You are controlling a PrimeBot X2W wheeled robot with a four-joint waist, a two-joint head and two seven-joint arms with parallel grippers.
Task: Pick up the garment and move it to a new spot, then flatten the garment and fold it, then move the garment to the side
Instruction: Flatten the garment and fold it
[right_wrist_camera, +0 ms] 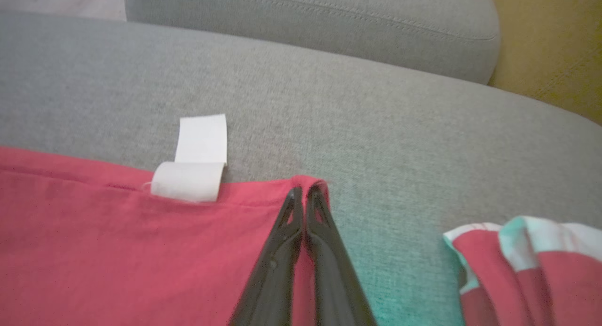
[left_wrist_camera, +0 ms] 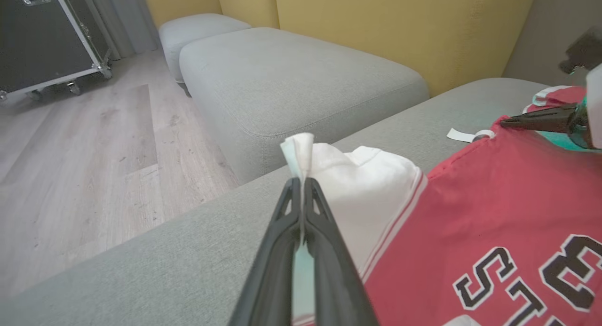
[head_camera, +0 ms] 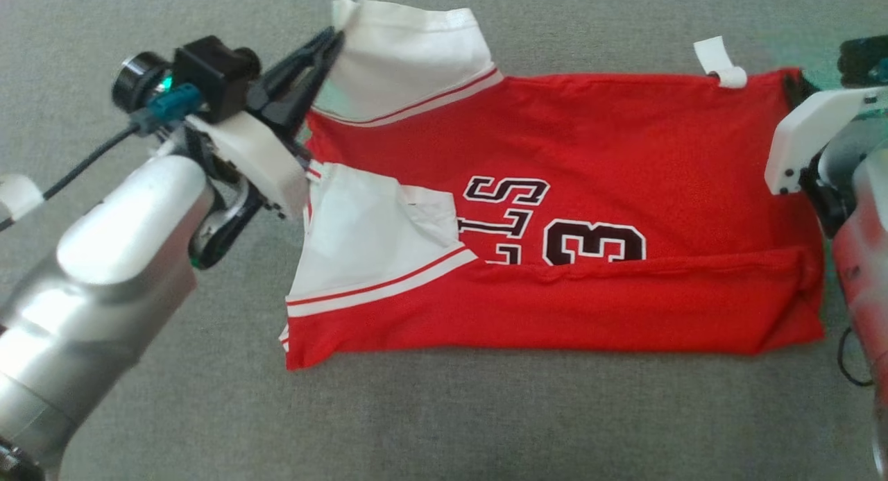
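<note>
The pale left forearm point(head_camera: 104, 259) lies across the lower left of the head view. At its end the left gripper point(head_camera: 335, 40) has its two dark fingers pressed together on the edge of a white sleeve point(head_camera: 399, 57) — the left wrist view shows a fold of that white cloth pinched up between the tips.

The sleeve belongs to the jersey point(head_camera: 590, 155), red with white sleeves and black-and-white lettering. It lies spread sideways on the grey cushion point(head_camera: 444, 418), with its near long edge folded over into a band that covers the bottom of the number. At the opposite end the right gripper point(right_wrist_camera: 304, 190) is clamped on the far corner of the red hem, and the cloth puckers at its tips.

Just beside that corner a white label point(right_wrist_camera: 200, 152) sticks out from the hem onto the cushion, curled over on itself. Near the right gripper — apart from the jersey — lies a second bunch of red and white cloth point(right_wrist_camera: 517, 265).

Beyond are another grey cushion point(left_wrist_camera: 291, 76), a yellow backrest point(left_wrist_camera: 400, 25), a wooden floor point(left_wrist_camera: 84, 152) and a black case point(left_wrist_camera: 42, 34) on castors.
</note>
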